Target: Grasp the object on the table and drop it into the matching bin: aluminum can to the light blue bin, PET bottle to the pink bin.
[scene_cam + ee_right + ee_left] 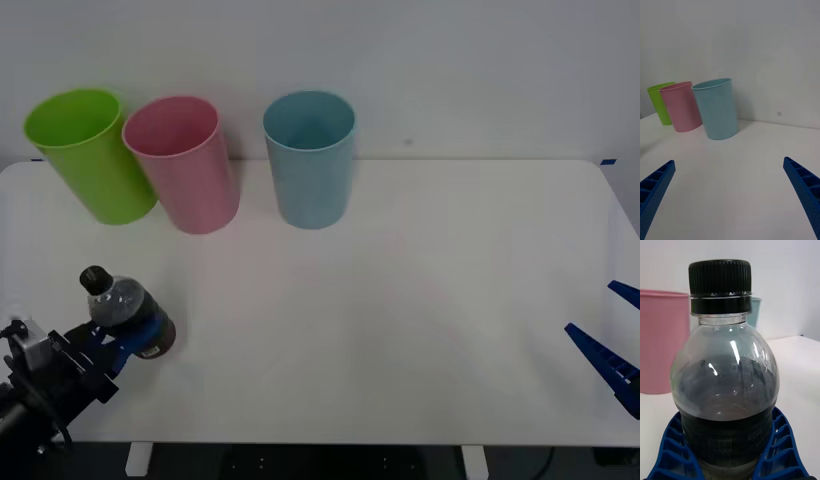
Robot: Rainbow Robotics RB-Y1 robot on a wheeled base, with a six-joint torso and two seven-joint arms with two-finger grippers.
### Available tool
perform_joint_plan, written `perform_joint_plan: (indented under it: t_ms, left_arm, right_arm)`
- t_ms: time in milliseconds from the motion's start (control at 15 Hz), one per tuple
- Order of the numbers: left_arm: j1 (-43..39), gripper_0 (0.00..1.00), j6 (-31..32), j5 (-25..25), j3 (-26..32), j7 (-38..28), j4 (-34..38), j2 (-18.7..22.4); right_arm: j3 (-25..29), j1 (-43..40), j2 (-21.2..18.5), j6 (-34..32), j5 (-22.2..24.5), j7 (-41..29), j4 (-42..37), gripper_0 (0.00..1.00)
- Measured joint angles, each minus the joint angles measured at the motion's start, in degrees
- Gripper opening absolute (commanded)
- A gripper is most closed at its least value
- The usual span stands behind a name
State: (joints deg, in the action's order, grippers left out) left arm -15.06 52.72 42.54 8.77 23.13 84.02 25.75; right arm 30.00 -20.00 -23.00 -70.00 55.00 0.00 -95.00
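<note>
Black-capped clear PET bottle (724, 390), dark below, stands clamped in left gripper (726, 461).

My blue ribbed fingers (784, 450) flanked a clear, dark-bottomed, black-capped PET bottle (726, 390); bins were lime green (88, 155), pink (183, 163), light blue (311, 158); table (420, 300) white.

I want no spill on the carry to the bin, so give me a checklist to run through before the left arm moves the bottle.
1. Left gripper closed around the PET bottle: ok, blue fingers hug both sides of its dark lower body.
2. Black cap on: ok.
3. Bottle lifted off the table: cannot tell.
4. Pink bin upright, mouth open: ok.
5. Path to the pink bin free: ok, bare tabletop between.
6. Right gripper out of the way: ok, open at the table's far right edge.
</note>
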Motion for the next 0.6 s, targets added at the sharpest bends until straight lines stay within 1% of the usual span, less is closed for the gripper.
perform_joint_plan:
  t_ms: [67, 267, 467, 600]
  left_arm:
    - [0.31, 0.0, -0.17, -0.08, 0.96, -0.53, 0.14, 0.0]
    - [2.17, 0.0, -0.2, 0.0, 3.19, -5.2, 1.44, 0.0]
    - [3.3, 0.0, -0.2, 2.14, 6.0, -10.52, 4.7, 0.0]
    - [3.74, 0.0, -0.2, 2.6, 7.76, -13.71, 7.13, 0.0]
  right_arm:
    - [0.0, 0.0, 0.0, 0.0, 0.0, 0.0, 0.0, 1.0]
    - [0.0, 0.0, 0.0, 0.0, 0.0, 0.0, 0.0, 1.0]
    - [0.0, 0.0, 0.0, 0.0, 0.0, 0.0, 0.0, 1.0]
    - [0.0, 0.0, 0.0, 0.0, 0.0, 0.0, 0.0, 1.0]
